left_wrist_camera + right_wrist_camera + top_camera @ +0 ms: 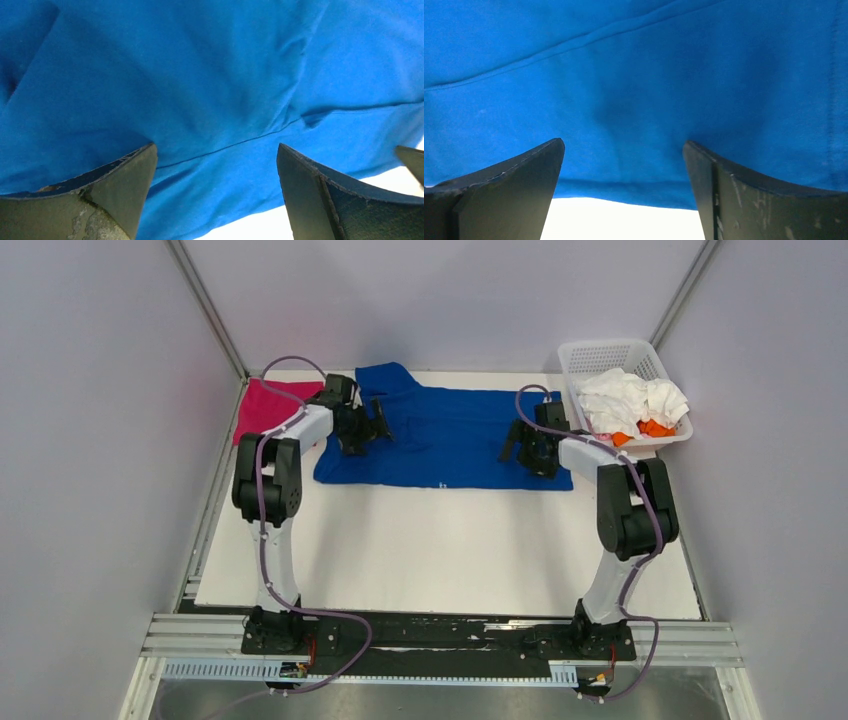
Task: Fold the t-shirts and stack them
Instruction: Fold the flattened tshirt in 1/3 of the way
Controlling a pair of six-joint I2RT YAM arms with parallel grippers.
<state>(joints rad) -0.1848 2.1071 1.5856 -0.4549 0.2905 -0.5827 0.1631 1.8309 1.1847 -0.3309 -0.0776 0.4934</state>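
Observation:
The royal blue t-shirt lies spread across the far half of the table, one sleeve pointing to the back left. It fills the left wrist view and the right wrist view. My left gripper is open, low over the shirt's left part, with nothing between its fingers. My right gripper is open over the shirt's right end near its front edge, also empty. A magenta-pink t-shirt lies folded at the far left. White t-shirts and an orange one lie in the basket.
The white lattice basket stands at the far right corner. The white table top runs from the shirt's front edge to the arm bases. Grey walls close in on both sides.

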